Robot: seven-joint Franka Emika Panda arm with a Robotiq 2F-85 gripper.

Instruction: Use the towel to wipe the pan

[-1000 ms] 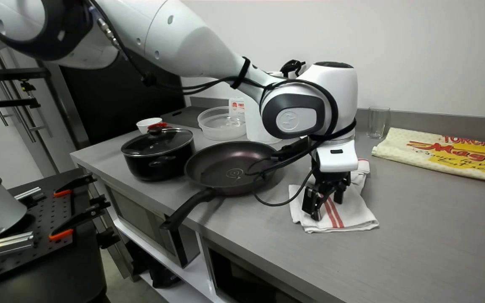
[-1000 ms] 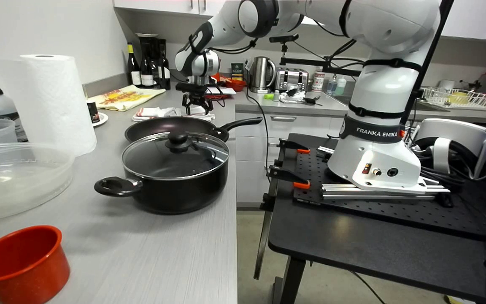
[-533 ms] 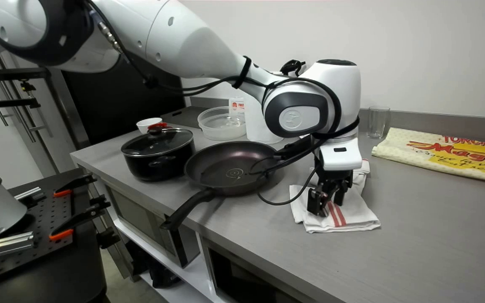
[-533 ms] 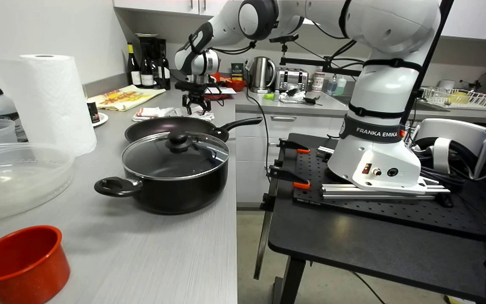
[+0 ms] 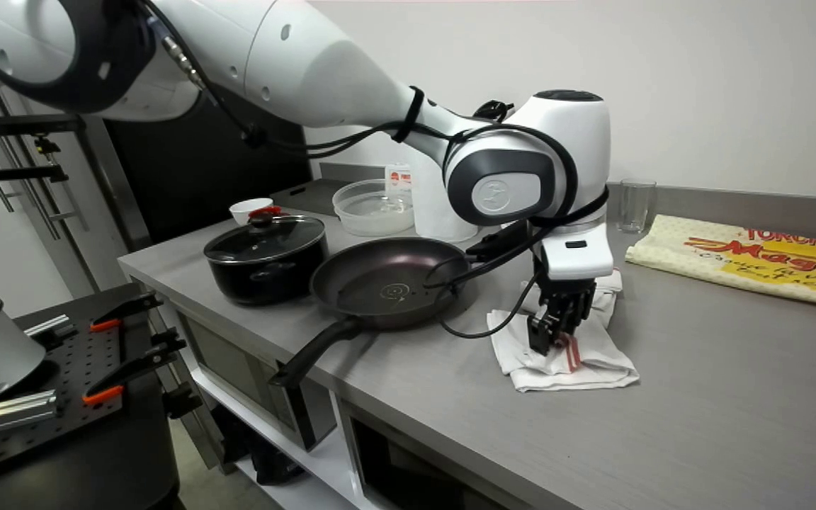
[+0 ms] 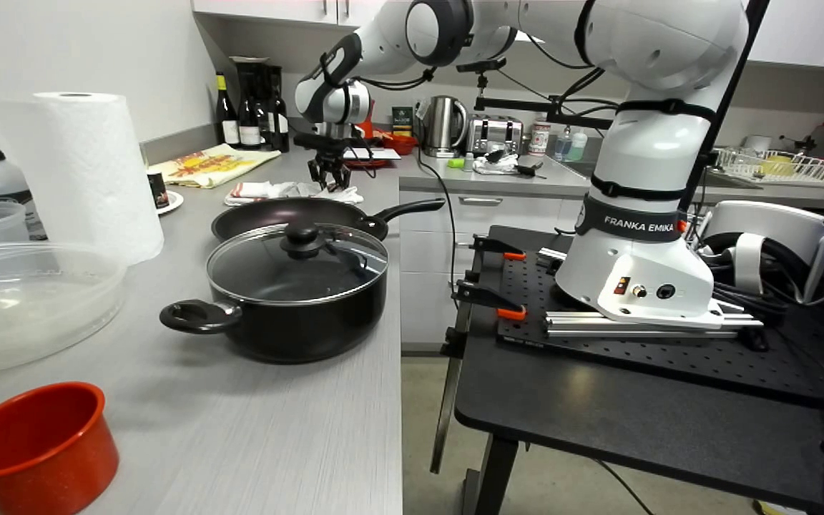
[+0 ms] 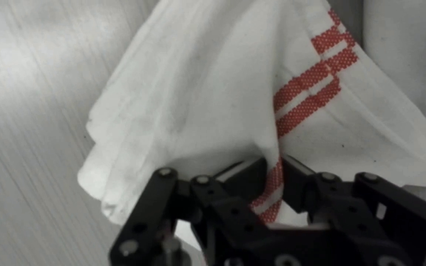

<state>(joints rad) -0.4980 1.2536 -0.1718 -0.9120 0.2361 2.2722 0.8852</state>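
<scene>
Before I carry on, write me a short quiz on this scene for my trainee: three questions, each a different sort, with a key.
1. True or false: the black pincer-shaped end effector has a fold of the white cloth towel with red stripes between its jaws.

2. What stands right beside the shallow round black frying pan, on the side away from the towel?
A) a clear drinking glass
B) a deep round black pot with a see-through lid
C) a shiny silver kettle

3. Fill in: the pan's long black handle sticks out past the ____ of the flat grey counter.

Key: 1. True. 2. B. 3. Edge.
</scene>
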